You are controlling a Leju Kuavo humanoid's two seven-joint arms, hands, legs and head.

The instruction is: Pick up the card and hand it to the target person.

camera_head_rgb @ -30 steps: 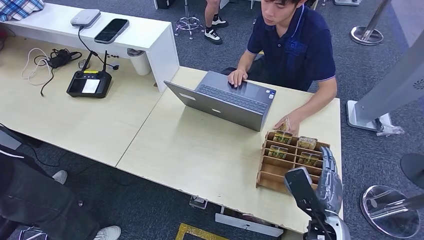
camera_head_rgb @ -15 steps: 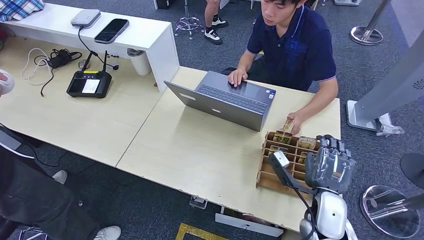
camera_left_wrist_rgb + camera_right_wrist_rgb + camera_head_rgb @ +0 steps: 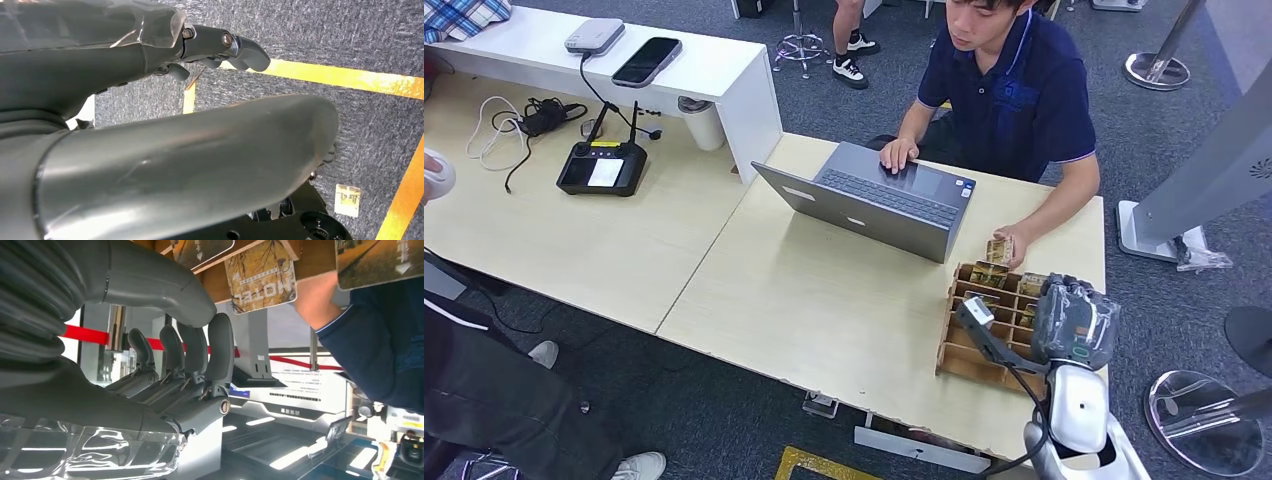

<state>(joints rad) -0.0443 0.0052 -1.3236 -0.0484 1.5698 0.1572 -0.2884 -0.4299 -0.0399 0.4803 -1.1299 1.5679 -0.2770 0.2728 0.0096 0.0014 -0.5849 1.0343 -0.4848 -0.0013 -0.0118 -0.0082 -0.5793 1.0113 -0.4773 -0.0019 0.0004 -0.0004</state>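
At lower right of the head view, the right hand (image 3: 1074, 322) hovers over the wooden card rack (image 3: 984, 345), fingers (image 3: 195, 347) apart, holding nothing; the person's hand (image 3: 1014, 243) holds a card (image 3: 999, 251).

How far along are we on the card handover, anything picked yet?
Nothing is picked. The right hand is raised above the wooden card rack, fingers apart and holding nothing. Cards sit in the rack's slots; the seated person's hand holds one card at the rack's far edge. Grasping, lifting and handing over remain.

1 laptop (image 3: 879, 198), 1 wooden rack (image 3: 984, 325), 2 robot hands, 1 seated person (image 3: 1014, 90).
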